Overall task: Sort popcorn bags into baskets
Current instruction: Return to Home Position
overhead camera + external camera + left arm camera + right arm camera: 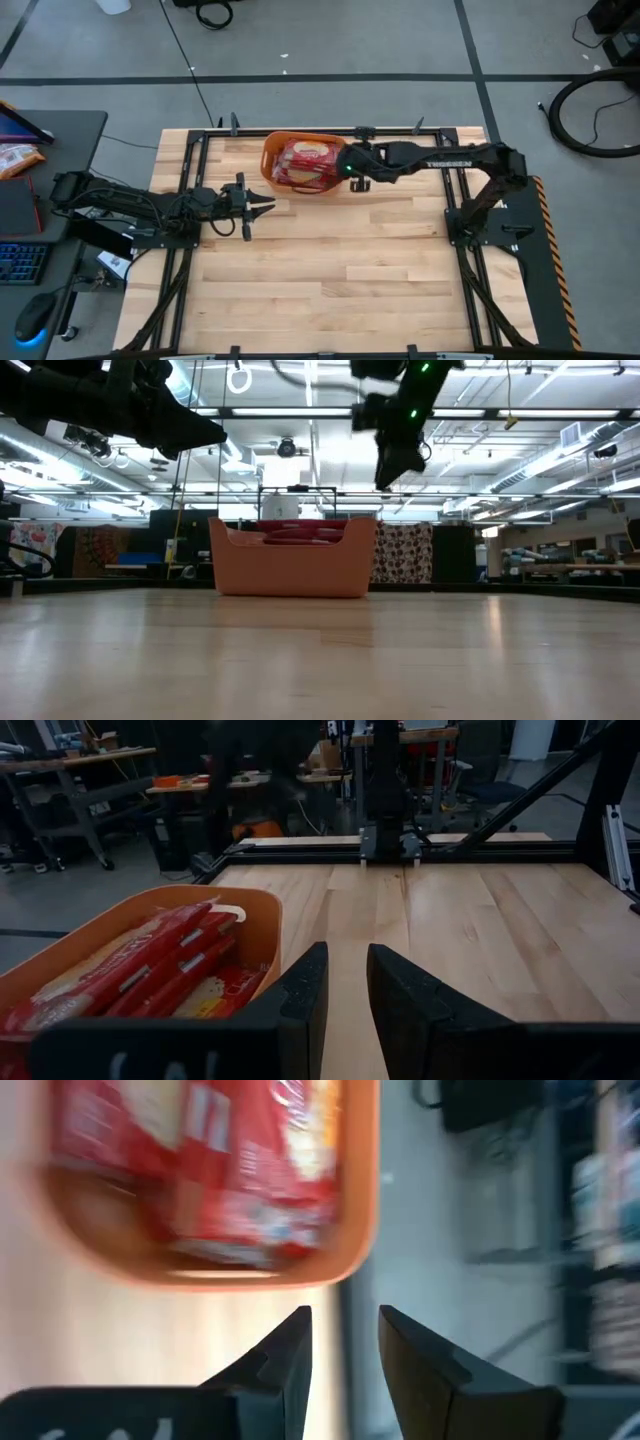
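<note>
**Bags lying in the tub, both grippers being held empty**

The popcorn bags (305,162) are lying stacked inside the orange tub (272,150). The tub is sitting at the far middle of the table (340,270), with its long axis running left to right. No loose bag is being seen on the boards.

The right gripper (352,172) is being held just beside the tub's right end, so the tub is lying directly to its left. In the low view it is hanging above rim height. Its fingers are being held a small gap apart, with nothing between them.

The left gripper (262,206) is being held off the tub's near-left corner, apart from it. Its fingers are likewise slightly parted and empty.

The right arm is the nearer one. Sorting is judged finished. The pull-back is judged to call for the right gripper being drawn rightward, clear of the tub wall.
</note>
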You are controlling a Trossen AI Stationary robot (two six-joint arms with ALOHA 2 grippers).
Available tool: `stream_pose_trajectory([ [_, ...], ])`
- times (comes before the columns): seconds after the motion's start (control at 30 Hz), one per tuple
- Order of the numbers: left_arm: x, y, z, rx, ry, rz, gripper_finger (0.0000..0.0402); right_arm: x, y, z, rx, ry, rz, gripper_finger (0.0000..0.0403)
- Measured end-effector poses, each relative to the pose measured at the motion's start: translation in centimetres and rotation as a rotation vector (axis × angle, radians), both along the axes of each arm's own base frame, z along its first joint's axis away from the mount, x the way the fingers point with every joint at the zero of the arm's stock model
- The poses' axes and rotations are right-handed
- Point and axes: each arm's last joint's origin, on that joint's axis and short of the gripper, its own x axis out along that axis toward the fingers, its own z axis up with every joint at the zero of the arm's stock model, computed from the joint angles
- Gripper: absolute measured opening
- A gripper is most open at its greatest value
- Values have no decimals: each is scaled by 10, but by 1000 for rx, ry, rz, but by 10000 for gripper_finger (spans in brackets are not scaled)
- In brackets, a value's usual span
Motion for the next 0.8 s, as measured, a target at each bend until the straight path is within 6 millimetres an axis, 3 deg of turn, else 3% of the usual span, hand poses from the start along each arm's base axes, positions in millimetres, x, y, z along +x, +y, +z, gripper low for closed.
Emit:
stream_pose_trajectory([
  [0.17, 0, 0, 2, 10, -19, -1, 78, -24, 29, 11, 241, -163, -123, 121],
  [0.3, 1, -3, 11, 26, -103, -101, 78, -51, 53, -5, 299, -237, -172, 121],
  [0.53, -13, 6, -8, 34, -232, -56, 78, -83, 87, -31, 394, -490, -107, 121],
  [0.8, -32, 17, -14, -4, -330, 15, 78, -121, 99, -63, 489, -768, -2, 121],
])
